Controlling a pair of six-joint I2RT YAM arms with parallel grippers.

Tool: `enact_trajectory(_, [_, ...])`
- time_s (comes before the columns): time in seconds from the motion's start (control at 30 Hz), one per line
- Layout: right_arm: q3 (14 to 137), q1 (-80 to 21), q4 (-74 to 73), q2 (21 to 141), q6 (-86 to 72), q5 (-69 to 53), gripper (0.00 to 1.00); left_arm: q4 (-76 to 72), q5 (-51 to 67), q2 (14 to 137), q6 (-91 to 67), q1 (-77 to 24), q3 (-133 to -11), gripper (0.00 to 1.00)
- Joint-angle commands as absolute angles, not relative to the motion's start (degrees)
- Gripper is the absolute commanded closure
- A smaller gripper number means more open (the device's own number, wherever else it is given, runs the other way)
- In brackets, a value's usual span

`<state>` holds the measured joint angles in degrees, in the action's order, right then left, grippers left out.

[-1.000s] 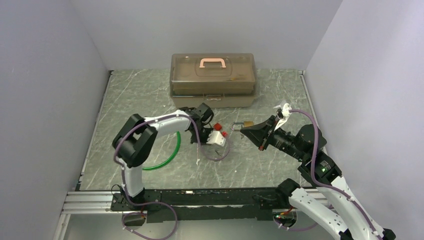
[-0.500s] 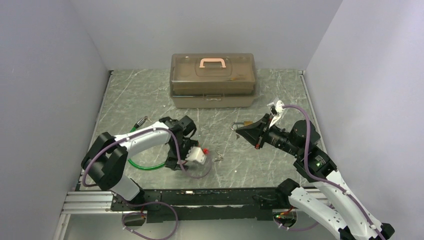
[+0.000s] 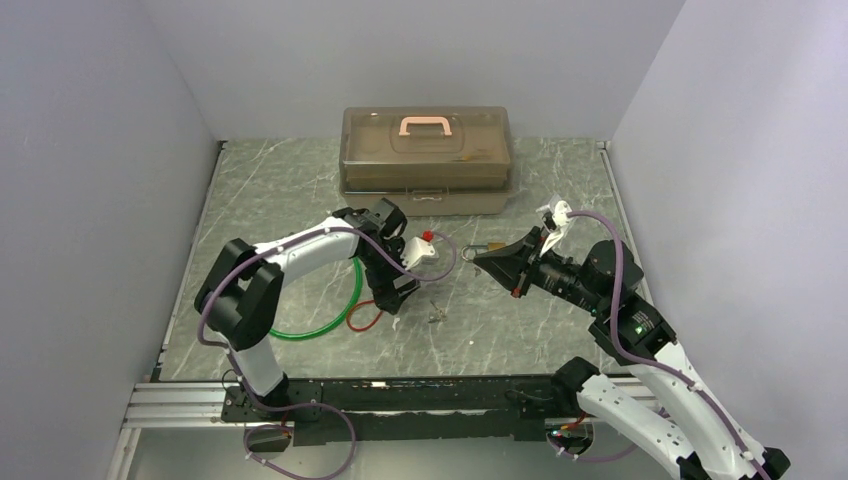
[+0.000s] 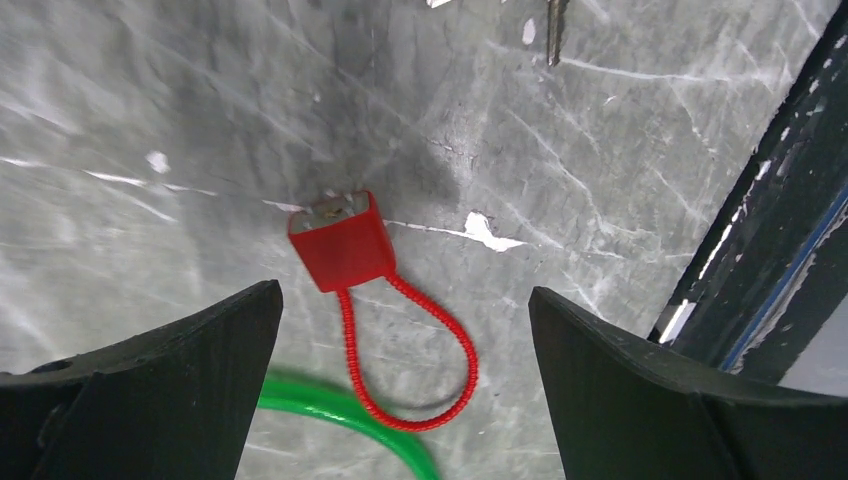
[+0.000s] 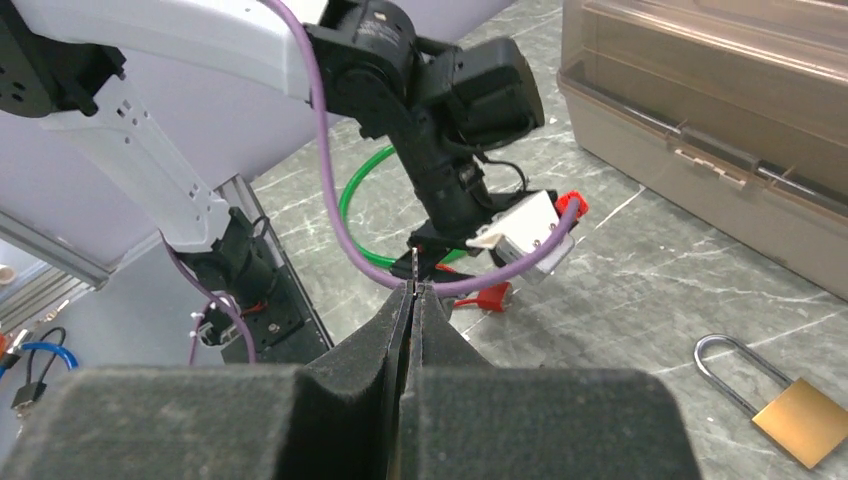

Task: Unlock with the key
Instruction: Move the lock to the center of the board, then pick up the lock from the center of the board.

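Your left gripper (image 3: 397, 296) has swung back beside the key (image 3: 436, 315) by the bench's (image 3: 520, 340) near edge, jaws wide, empty; right gripper (image 3: 480, 258) closed. Thin, light, slippery: pinch its head.

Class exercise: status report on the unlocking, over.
Left pincer open above red tag. Right pincer shut near brass padlock. Key loose on table, ungripped.

Remote rig, tabletop: I am bringing the left arm back toward the middle after its sweep to the near left. The left gripper (image 4: 402, 295), pinched shut a second ago, is now gaping wide over the red tag (image 4: 342, 245), the green cable (image 4: 330, 405) trailing back alongside.
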<state>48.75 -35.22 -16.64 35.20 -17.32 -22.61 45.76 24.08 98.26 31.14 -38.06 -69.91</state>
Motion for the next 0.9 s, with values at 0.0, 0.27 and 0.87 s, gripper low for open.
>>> enact_trajectory(0.0, [51.7,-35.0,-15.5,34.5,-15.7,-21.1,1.00,42.3,22.7,98.9,21.3,-38.2,-67.6,0.01])
enact_trajectory(0.27, [52.1,-35.0,-15.4,34.6,-15.4,-21.3,1.00,35.8,17.4,98.6,15.8,-38.6,-63.2,0.01])
enact_trajectory(0.87, [52.5,-35.0,-15.6,34.2,-15.7,-21.3,1.00,28.0,16.1,99.9,18.3,-41.7,-57.7,0.74])
